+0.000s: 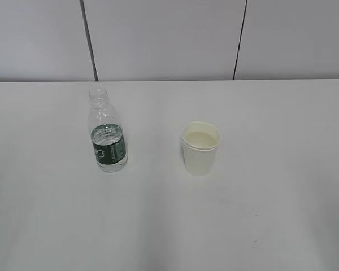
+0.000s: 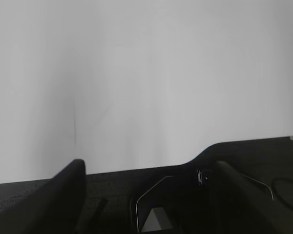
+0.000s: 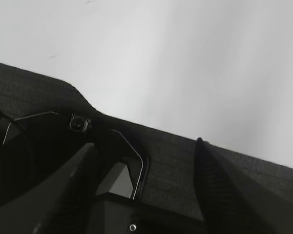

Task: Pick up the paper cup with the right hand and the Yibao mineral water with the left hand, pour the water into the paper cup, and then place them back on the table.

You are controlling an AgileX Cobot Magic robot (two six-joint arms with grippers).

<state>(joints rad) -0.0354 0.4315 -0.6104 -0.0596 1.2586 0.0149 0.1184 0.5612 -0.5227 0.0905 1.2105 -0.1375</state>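
Note:
The Yibao mineral water bottle [image 1: 108,138] stands upright and capless on the white table [image 1: 260,214], left of centre, with water up to about its green label. The paper cup [image 1: 200,148] stands upright to its right, a hand's width away. Neither arm shows in the exterior view. In the left wrist view my left gripper [image 2: 151,183] is open and empty, with its dark fingers [image 2: 71,195] spread wide apart over a dark base. In the right wrist view my right gripper [image 3: 144,163] is also open and empty. Neither wrist view shows the bottle or the cup.
A grey panelled wall [image 1: 164,39] runs behind the table's far edge. In both wrist views a dark textured surface [image 2: 112,190] lies under the grippers, with white tabletop [image 3: 185,58] beyond it.

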